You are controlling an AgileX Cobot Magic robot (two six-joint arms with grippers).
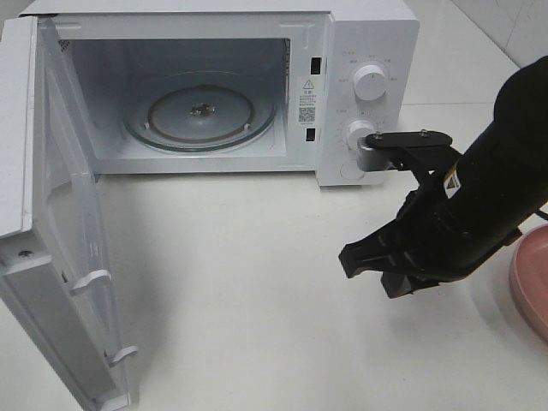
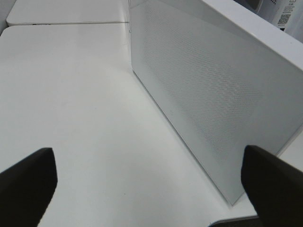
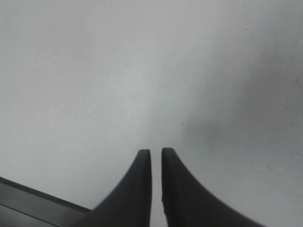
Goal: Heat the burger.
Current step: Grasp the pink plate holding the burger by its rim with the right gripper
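The burger is out of view; only a pink plate shows, at 4 o'clock. The right claw, narrowed to an empty slit, hangs over the surface. The left claw gapes wide beside the microwave door. If that arm nudges the door, it could swing across the opening.

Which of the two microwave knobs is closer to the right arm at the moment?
The lower knob. The right arm carries a black bracket that reaches this knob's edge in the high view, while the upper knob stands clear above it.
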